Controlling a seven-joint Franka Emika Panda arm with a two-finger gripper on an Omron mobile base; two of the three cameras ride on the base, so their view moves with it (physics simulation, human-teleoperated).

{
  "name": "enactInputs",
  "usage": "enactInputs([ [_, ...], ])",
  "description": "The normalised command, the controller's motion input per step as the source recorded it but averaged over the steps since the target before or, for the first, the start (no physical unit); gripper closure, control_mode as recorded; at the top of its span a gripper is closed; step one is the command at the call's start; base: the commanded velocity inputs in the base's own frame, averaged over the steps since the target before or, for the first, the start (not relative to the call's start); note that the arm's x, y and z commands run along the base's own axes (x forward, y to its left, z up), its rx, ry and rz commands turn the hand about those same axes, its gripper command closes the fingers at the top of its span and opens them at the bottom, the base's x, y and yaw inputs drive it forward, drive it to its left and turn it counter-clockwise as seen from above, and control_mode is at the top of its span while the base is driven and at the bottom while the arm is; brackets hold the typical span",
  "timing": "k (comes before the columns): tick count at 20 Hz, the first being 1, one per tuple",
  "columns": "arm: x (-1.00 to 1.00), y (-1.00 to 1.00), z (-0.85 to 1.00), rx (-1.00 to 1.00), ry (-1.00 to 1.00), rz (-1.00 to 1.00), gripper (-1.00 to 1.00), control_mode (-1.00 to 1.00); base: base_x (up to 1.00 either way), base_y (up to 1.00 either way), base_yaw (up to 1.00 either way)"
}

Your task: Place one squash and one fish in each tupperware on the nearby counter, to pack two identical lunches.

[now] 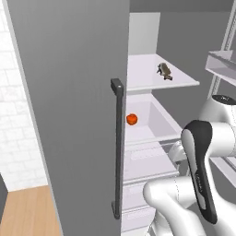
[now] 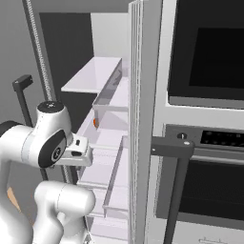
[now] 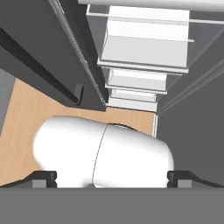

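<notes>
An orange-red squash (image 1: 132, 119) lies in a white bin on the middle level of the open fridge; a sliver of the squash (image 2: 96, 122) also shows past a clear shelf edge. One dark fish (image 1: 164, 70) rests on the white shelf above it. My gripper (image 3: 112, 178) is open, its two dark fingertips (image 3: 44, 177) far apart, and it holds nothing. It points down toward the floor and the fridge's lower drawers, below and in front of the squash. The tupperware is out of view.
The grey fridge door (image 1: 69, 115) with a long dark handle (image 1: 116, 147) stands open on the left. A door shelf (image 1: 221, 64) juts in at the right. A wall oven (image 2: 209, 143) flanks the fridge. Wooden floor (image 3: 26, 122) lies below.
</notes>
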Motion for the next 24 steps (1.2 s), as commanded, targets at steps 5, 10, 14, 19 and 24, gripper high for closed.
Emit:
enactInputs([
  [5, 0.0, 0.0, 0.0, 0.0, 0.0, 0.0, -1.0, 1.0, 0.21, -0.03, 0.02],
  [10, 0.0, 0.0, 0.0, 0.0, 0.0, 0.0, -1.0, 1.0, 0.09, 0.0, 0.02],
  [14, 0.51, 0.0, 0.05, -0.01, 0.0, 0.08, -1.0, -1.0, 0.0, 0.0, 0.0],
  [19, 0.98, 0.07, 0.18, -0.01, -0.05, 0.26, -1.0, -1.0, 0.0, 0.0, 0.0],
  [24, 1.0, 0.0, 0.0, 0.02, -0.02, 0.09, -1.0, -1.0, 0.0, 0.0, 0.0],
])
